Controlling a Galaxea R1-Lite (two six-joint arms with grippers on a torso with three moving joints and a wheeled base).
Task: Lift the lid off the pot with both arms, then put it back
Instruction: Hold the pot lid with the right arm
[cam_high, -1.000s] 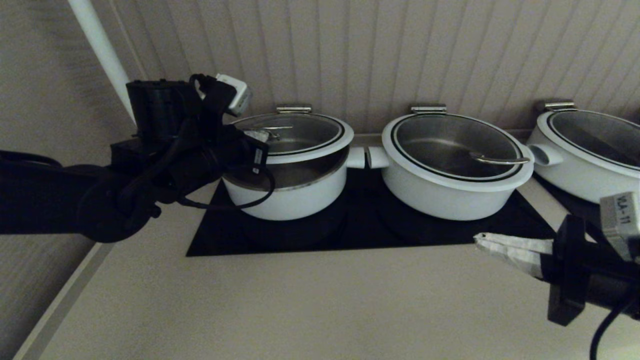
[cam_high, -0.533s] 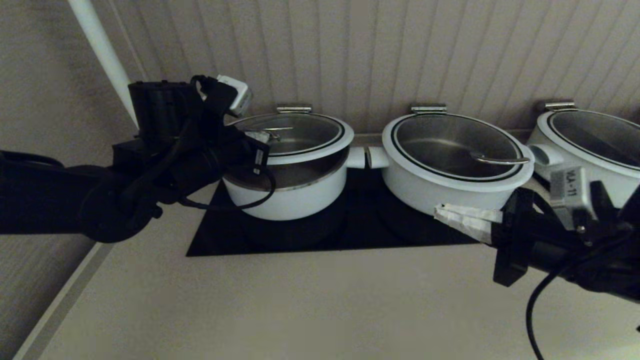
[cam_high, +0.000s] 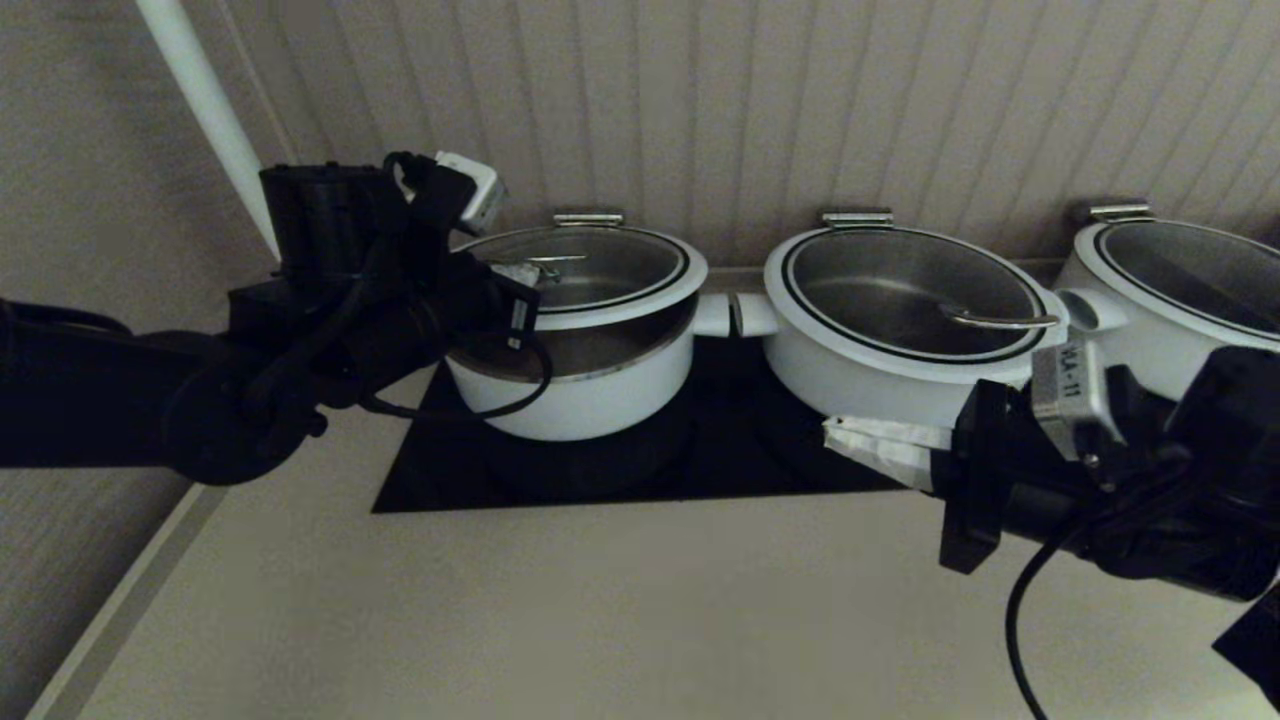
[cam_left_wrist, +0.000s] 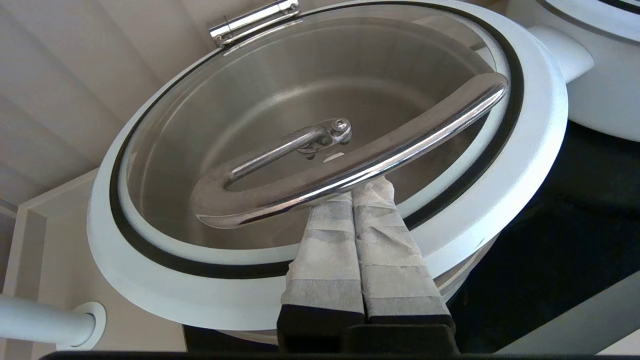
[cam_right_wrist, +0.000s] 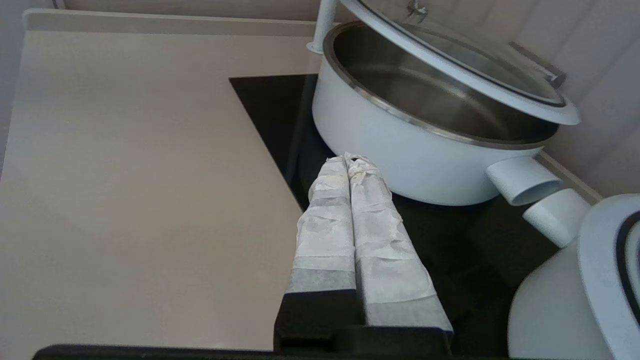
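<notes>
While the left gripper (cam_left_wrist: 357, 192) tilts the lid (cam_high: 590, 268), a tag (cam_high: 1068, 390) reads "VLA-11".

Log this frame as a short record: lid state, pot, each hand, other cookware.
lid: tilted, near edge raised off the pot, far edge low by the wall
pot: on the black cooktop, steel interior exposed
left hand: shut, tips under the lid's wire handle
right hand: shut, empty, short of the pot
middle pot: lidded
</notes>
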